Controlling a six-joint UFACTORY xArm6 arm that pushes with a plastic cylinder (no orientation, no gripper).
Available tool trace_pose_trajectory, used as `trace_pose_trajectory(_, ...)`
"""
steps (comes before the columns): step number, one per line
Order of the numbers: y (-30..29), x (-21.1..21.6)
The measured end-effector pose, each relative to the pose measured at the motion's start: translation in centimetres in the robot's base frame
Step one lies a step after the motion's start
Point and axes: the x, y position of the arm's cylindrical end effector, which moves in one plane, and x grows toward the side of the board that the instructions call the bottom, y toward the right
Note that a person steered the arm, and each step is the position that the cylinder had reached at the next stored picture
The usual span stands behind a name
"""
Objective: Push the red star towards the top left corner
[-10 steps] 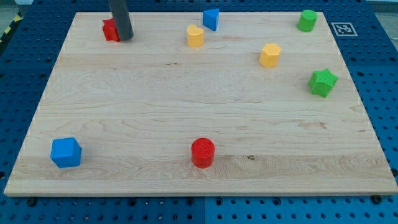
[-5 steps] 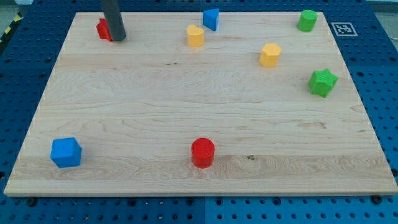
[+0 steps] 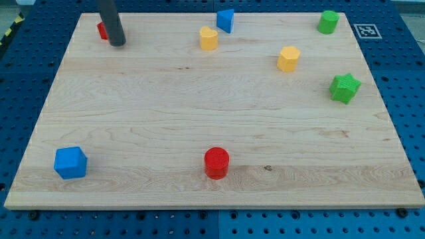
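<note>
The red star (image 3: pixel 101 30) lies near the board's top left corner, mostly hidden behind my dark rod, with only a red sliver showing on the rod's left. My tip (image 3: pixel 117 44) rests on the wooden board (image 3: pixel 199 106), right against the star's right lower side.
A yellow heart (image 3: pixel 208 38), a blue triangle (image 3: pixel 226 20) and a yellow block (image 3: pixel 288 58) lie along the top. A green block (image 3: pixel 327 22) and a green star (image 3: pixel 344 88) sit at the right. A red cylinder (image 3: pixel 216 162) and a blue cube (image 3: pixel 70 162) lie near the bottom.
My tip has slid to the view's left and slightly down, pushing the red star with it towards the top left corner. The other blocks have not moved.
</note>
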Motion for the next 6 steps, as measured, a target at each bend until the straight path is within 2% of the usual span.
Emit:
trace_pose_trajectory(4,-0.3,2.0)
trace_pose_trajectory(6,-1.2,-1.2)
